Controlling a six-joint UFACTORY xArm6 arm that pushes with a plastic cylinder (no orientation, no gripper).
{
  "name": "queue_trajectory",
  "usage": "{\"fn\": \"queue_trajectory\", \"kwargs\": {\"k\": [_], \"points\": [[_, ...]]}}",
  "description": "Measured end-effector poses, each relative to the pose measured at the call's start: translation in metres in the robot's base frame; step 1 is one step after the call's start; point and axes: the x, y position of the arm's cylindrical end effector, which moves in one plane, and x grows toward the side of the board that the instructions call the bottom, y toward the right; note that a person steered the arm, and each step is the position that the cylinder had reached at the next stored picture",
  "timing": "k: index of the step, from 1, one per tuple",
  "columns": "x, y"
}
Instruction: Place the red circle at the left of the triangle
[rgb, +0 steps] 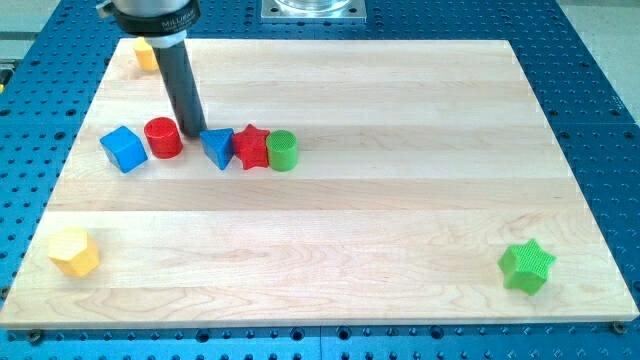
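Note:
The red circle (163, 137) is a short red cylinder on the wooden board (330, 230), at the view's upper left. The blue triangle (218, 146) lies a little to its right, with a small gap between them. My tip (190, 131) is the lower end of the dark rod and stands in that gap, just above the line of the two blocks, close to the red circle's right side and the triangle's upper left corner. Whether it touches either block cannot be told.
A blue cube (123, 149) lies just left of the red circle. A red star (251, 147) and a green cylinder (283, 151) sit right of the triangle. A yellow block (146, 54) is partly hidden behind the rod, a yellow hexagon (74, 251) is bottom left, a green star (527, 266) bottom right.

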Motion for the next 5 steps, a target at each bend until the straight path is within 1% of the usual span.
{"fn": "queue_trajectory", "kwargs": {"k": [1, 2, 3, 4, 5], "points": [[0.019, -0.024], [0.040, -0.025], [0.040, -0.027], [0.040, -0.063], [0.026, -0.102]]}}
